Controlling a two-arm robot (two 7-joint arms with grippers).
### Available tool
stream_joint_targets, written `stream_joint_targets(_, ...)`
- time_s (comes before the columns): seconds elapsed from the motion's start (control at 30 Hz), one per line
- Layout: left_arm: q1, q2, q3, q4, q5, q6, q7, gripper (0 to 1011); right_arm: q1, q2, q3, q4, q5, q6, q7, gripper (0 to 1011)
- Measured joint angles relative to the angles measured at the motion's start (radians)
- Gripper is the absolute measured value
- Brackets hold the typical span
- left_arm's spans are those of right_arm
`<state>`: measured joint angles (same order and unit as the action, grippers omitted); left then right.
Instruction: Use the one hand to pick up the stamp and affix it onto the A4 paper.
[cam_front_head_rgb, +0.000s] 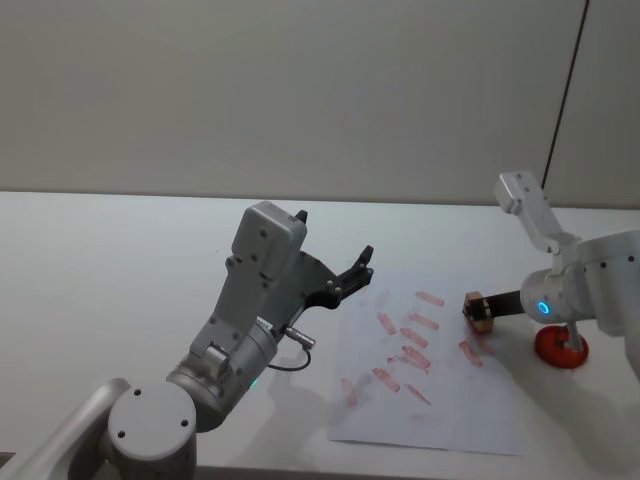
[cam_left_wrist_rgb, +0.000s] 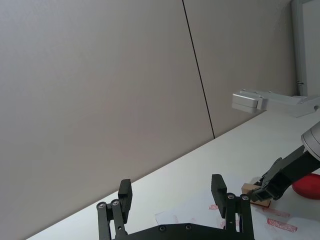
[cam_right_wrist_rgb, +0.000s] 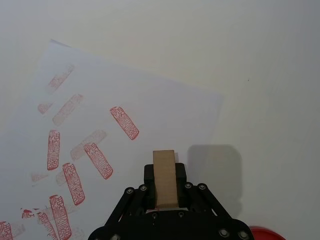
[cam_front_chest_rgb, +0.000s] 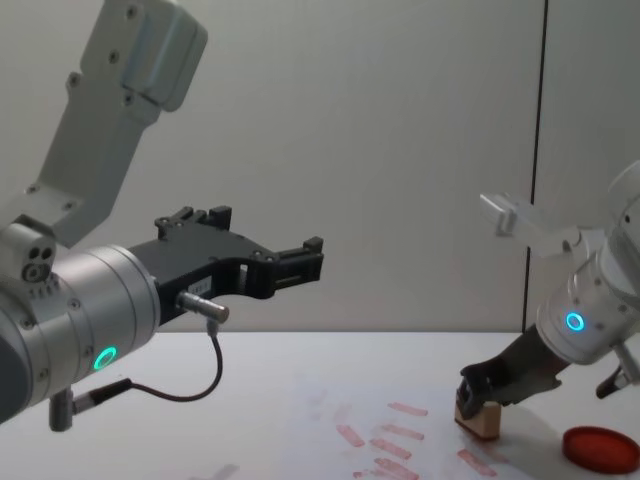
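Nearest the robot, the left gripper (cam_left_wrist_rgb: 171, 182) is held raised beside the A4 paper (cam_front_head_rgb: 440, 410), its fingers spread apart and empty; nothing is asked of it. The sheet lies flat on the table (cam_front_head_rgb: 120, 260), and many red prints (cam_front_head_rgb: 402, 352) are crowded across its middle. Farther out, by the sheet's right edge and near the red ink pad (cam_front_head_rgb: 560, 348), the stamp (cam_right_wrist_rgb: 164, 170) is clamped between the fingers of the right gripper (cam_front_chest_rgb: 478, 395), seemingly just above the paper. A bare patch well inside the edge is best chosen. The inked face should be kept level, lowered straight, pressed evenly and lifted without sliding, since the loose sheet may be dragged or smeared.
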<state>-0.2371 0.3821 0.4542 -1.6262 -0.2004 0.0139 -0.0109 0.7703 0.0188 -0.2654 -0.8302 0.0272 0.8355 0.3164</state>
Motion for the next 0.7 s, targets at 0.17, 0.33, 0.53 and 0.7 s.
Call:
stream_joint_targets(0.17,0.000,0.000,0.000,0.000,0.000,0.000,0.000,1002,-0.011,0.003,0.000,-0.007,0.001,-0.010,-0.001,217)
stream_joint_targets(0.33,0.000,0.000,0.000,0.000,0.000,0.000,0.000,1002,-0.023,0.006,0.001,-0.011,0.006,-0.024,-0.005,217)
stream_joint_targets(0.53,0.000,0.000,0.000,0.000,0.000,0.000,0.000,1002,-0.036,0.009,0.003,-0.012,0.009,-0.041,-0.009,217)
stream_joint_targets(0.7,0.000,0.000,0.000,0.000,0.000,0.000,0.000,1002,-0.045,0.011,0.003,-0.012,0.009,-0.052,-0.011,217)
